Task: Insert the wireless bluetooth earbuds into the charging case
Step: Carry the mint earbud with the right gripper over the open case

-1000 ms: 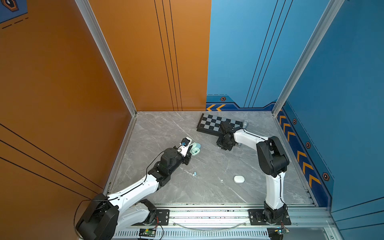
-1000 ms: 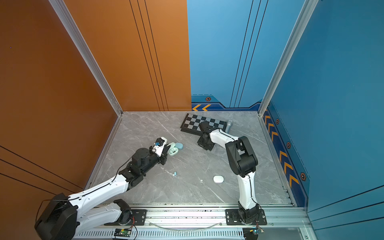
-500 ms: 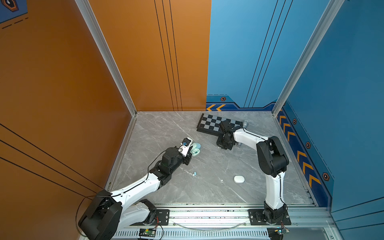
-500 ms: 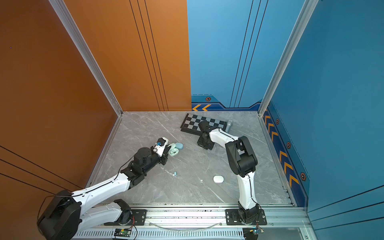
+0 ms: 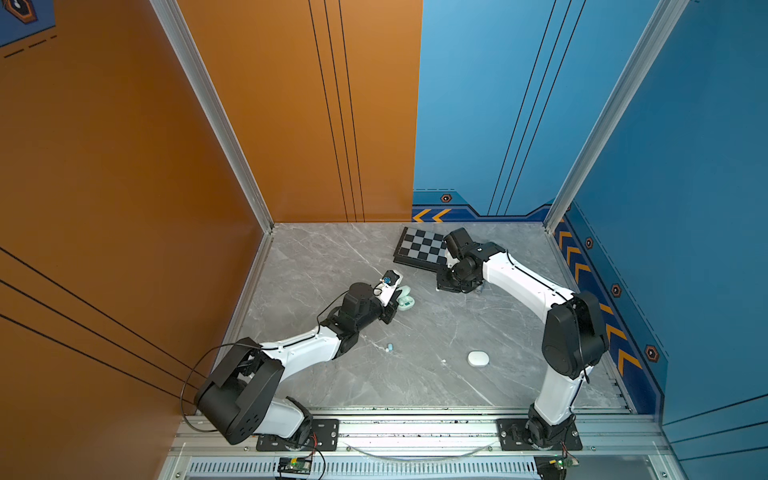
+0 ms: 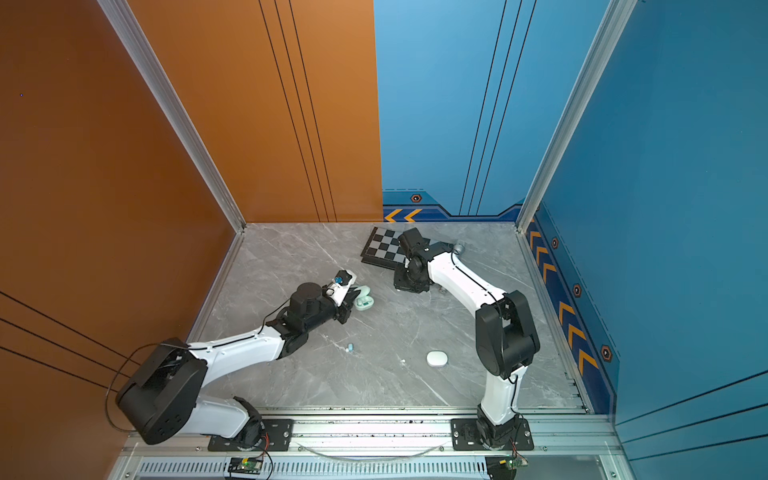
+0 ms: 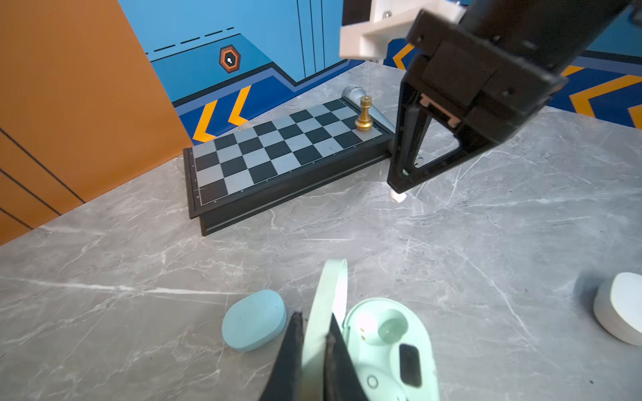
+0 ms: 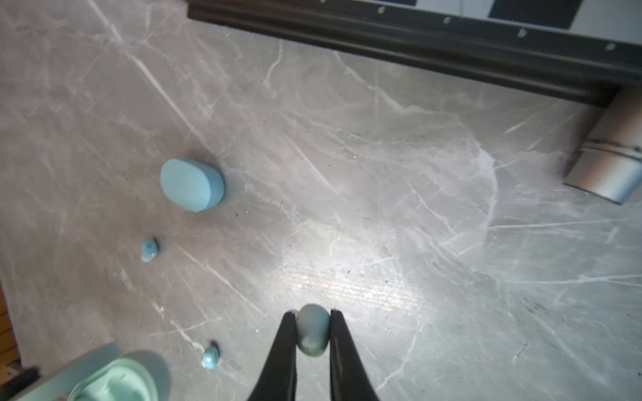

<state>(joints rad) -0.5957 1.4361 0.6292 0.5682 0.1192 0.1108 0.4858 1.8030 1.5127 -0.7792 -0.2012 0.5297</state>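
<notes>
Grip looked like the whole matter. The right gripper (image 8: 311, 314) was clamped on a tiny pale bean-shaped plastic earbud (image 8: 312, 338), one jaw on each flank. It was well above the grey marble tabletop (image 8: 382, 208), just beside the black-and-silver folding chessboard (image 7: 278, 156). The bud was clear of the surface.

The left gripper (image 7: 314, 323) was closed on the raised lid (image 7: 330, 295) of the mint-green pill-shaped plastic charging case (image 7: 385, 347). The case sat open near the table's middle, well apart from the held bud. The round well that showed was empty.

Two loose light blue earbuds (image 8: 150, 249) (image 8: 210, 357) lay on the marble near a closed light blue pill-shaped case (image 8: 191, 184). A closed white pill-shaped case (image 7: 622, 309) sat further off.

The bud seemed very light, hard, smooth and rounded, so it would likely squirt from flat jaws if pinched off centre. The middle of its broad flanks looked the safest hold, leaving the end that seats in the well free. The case also looked light and apt to skid, which would make the hold on the lid useful. The hinge would probably not take much sideways force.
</notes>
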